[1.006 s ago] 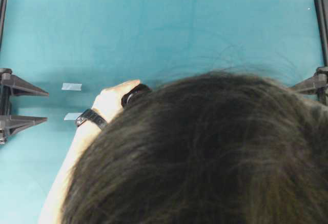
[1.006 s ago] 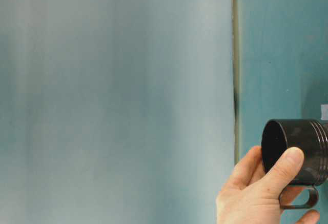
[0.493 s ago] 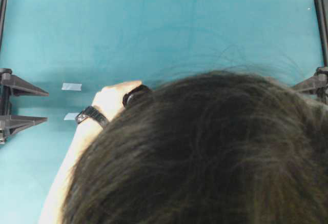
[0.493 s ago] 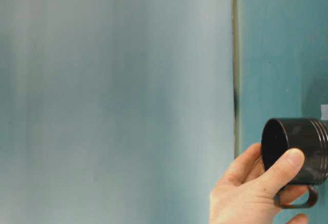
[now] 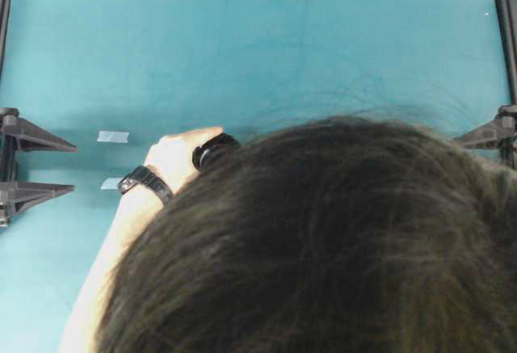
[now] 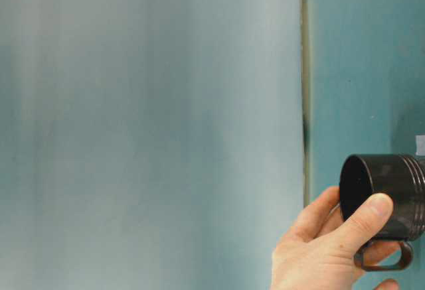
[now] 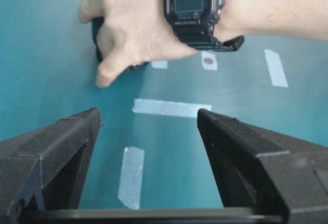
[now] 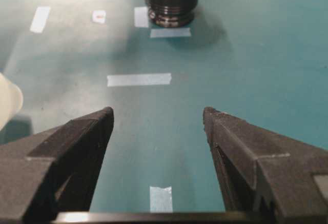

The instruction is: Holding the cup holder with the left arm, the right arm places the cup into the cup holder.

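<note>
A person's hand (image 6: pixel 332 250) grips the black cup holder (image 6: pixel 388 194) on the teal counter (image 5: pixel 258 54); the holder stands upright on its base, its long axis vertical and its open mouth up, beside pale tape strips (image 8: pixel 139 79). In the overhead view it sits at about nine o'clock from the person's dark hair (image 5: pixel 323 240), just past the watch (image 7: pixel 195 6). The left pincer (image 7: pixel 148 131) and the right pincer (image 8: pixel 159 131) both gape wide, holding nothing, well apart from the holder.

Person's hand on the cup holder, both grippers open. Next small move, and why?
Probably none yet: keep both arms parked. A person's hand grips the cup holder on the table, head over the workspace. The left gripper and right gripper sit open, well apart from it.
</note>
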